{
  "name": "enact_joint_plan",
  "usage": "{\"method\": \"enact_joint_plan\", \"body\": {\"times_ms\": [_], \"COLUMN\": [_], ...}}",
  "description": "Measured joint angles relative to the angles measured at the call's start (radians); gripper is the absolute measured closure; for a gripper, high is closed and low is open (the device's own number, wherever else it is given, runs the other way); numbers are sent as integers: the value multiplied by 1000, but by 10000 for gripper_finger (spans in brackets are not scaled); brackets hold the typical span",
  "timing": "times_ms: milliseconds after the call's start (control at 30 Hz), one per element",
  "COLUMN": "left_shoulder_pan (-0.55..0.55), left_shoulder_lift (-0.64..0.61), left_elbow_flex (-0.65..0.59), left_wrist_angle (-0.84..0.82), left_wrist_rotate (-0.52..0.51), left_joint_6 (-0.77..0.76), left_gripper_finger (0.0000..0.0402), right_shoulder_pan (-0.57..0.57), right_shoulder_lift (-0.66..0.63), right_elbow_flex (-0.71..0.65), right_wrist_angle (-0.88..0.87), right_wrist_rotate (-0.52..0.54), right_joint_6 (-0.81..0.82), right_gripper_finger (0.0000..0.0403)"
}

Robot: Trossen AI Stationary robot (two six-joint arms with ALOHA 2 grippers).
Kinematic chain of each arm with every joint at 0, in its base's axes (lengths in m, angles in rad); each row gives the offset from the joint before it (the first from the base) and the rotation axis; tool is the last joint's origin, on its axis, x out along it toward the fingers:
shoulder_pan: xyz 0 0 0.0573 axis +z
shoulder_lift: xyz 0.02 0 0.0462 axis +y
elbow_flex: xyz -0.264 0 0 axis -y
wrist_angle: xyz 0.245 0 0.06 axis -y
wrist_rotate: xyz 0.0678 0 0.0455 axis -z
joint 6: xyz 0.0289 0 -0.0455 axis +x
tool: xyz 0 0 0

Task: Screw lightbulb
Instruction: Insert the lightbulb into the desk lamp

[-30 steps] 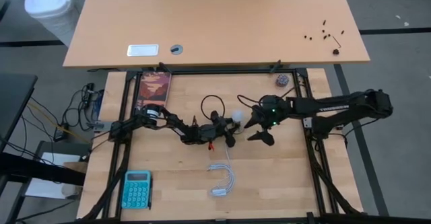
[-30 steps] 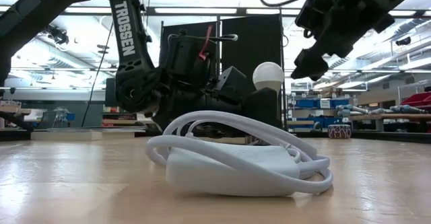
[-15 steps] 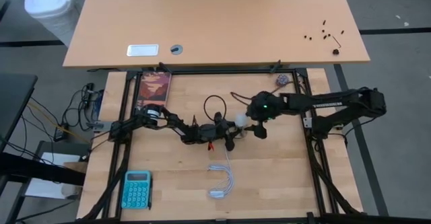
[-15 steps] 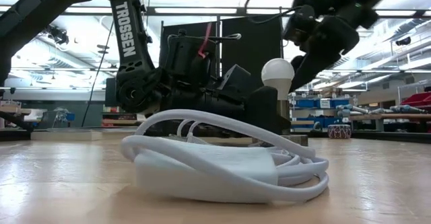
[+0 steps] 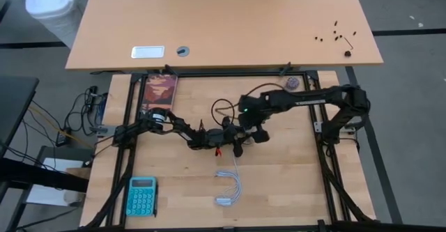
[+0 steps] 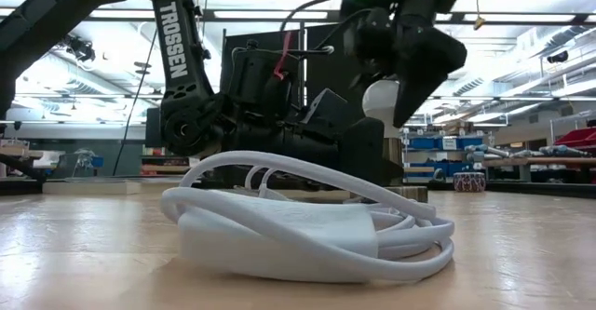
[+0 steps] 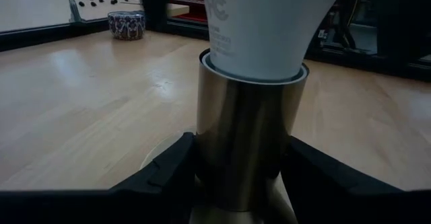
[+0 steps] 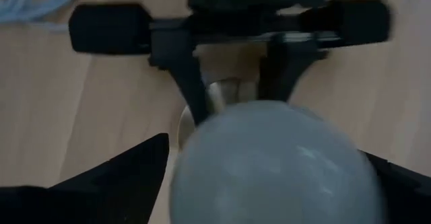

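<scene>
- Two dark arms meet at the middle of the tabletop [image 5: 293, 183], with the lightbulb [image 6: 382, 99] as the landmark there.
- Far to the left of the lightbulb and toward the near edge, a teal calculator [image 5: 141, 196] lies flat.
- Just left of the lightbulb, the left hand [image 7: 242, 177] is clamped on the brass socket [image 7: 248, 143], a finger on each side of it.
- Standing upright, the lightbulb sits with its narrow end in that socket.
- Nearer the front edge than the lightbulb lies a coiled white cord [image 6: 307, 222].
- Directly over the lightbulb, the right hand [image 8: 266, 183] has its fingers spread apart, one on either side of the white globe; whether they touch it I cannot tell.
</scene>
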Motion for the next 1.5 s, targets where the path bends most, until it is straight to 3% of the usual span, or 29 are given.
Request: {"method": "enact_joint_plan", "body": {"times_ms": [267, 733, 867, 1100, 1500], "left_shoulder_pan": [-2, -2, -2, -3, -2], "left_shoulder_lift": [0, 0, 0, 0, 0], "left_elbow_flex": [0, 0, 0, 1, 0], "left_wrist_angle": [-4, 0, 0, 0, 10], "left_wrist_rotate": [-1, 0, -1, -19, -23], "left_joint_6": [-4, -6, -6, -14, -37], "left_gripper_finger": [203, 203, 203, 203, 203], "right_shoulder_pan": [53, 57, 57, 59, 59], "right_shoulder_lift": [72, 74, 74, 76, 79], "right_elbow_flex": [66, 74, 74, 72, 129], "right_wrist_angle": [-54, -95, -100, -137, -182], "right_wrist_rotate": [110, 165, 168, 183, 165], "right_joint_6": [-49, -20, 90, 345, 718], "right_gripper_finger": [60, 146, 152, 124, 160]}}
